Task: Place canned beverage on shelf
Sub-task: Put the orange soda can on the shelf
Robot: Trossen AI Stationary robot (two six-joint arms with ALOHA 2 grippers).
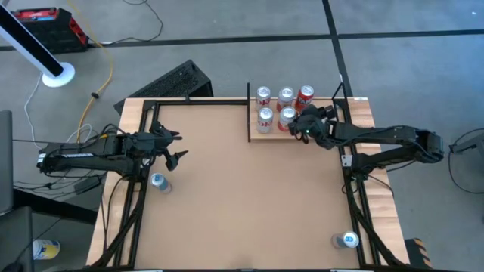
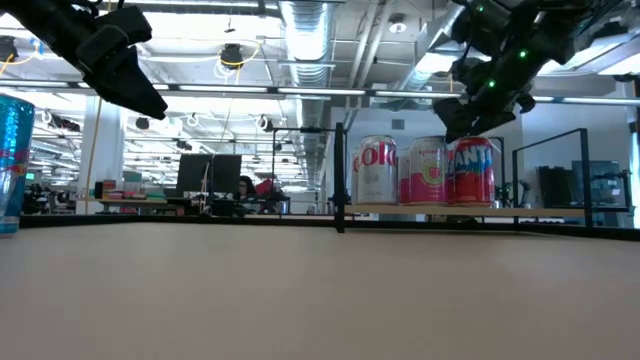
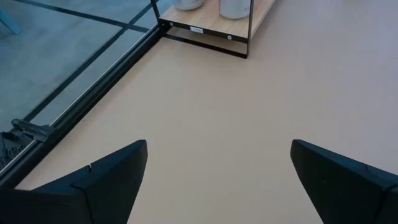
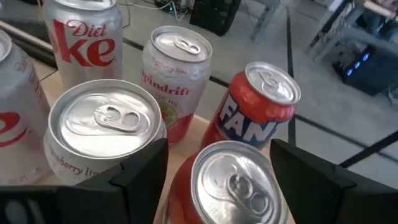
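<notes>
Brown table (image 1: 242, 189) bearing a small wooden shelf (image 1: 259, 134) at its far right, loaded with upright cans (image 1: 264, 96); one blue can (image 1: 159, 181) near left, another (image 1: 349, 240) near right.
</notes>
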